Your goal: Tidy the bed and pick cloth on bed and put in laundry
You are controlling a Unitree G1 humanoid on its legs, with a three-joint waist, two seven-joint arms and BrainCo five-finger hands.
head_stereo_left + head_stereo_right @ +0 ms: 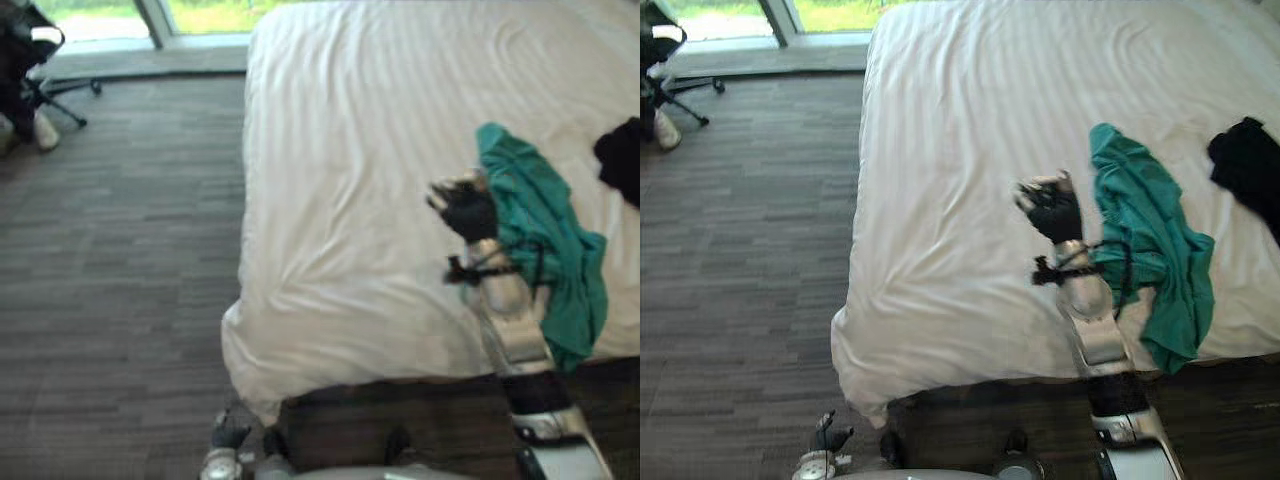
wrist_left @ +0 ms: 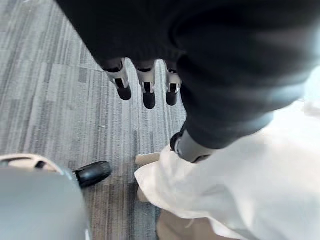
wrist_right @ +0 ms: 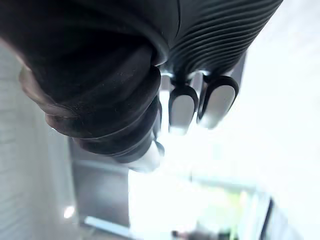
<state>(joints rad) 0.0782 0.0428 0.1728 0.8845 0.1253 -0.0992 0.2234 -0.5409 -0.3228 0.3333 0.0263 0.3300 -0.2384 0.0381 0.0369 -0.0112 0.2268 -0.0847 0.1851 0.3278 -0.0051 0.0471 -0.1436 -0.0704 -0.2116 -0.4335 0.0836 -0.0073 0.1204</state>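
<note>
My right hand [image 1: 466, 208] hovers over the white-sheeted bed [image 1: 340, 150], fingers loose and, as far as I can make out, grasping nothing. The crumpled teal cloth [image 1: 540, 230] lies just to its right, its long axis running from mid-bed down over the near edge. My left hand [image 2: 148, 89] dangles slack-fingered at the bed's corner, well apart, so the right is nearer.

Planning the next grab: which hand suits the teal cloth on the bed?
Right. The right hand is raised beside the crumpled teal cloth; the left hand hangs low beside the white bed.
</note>
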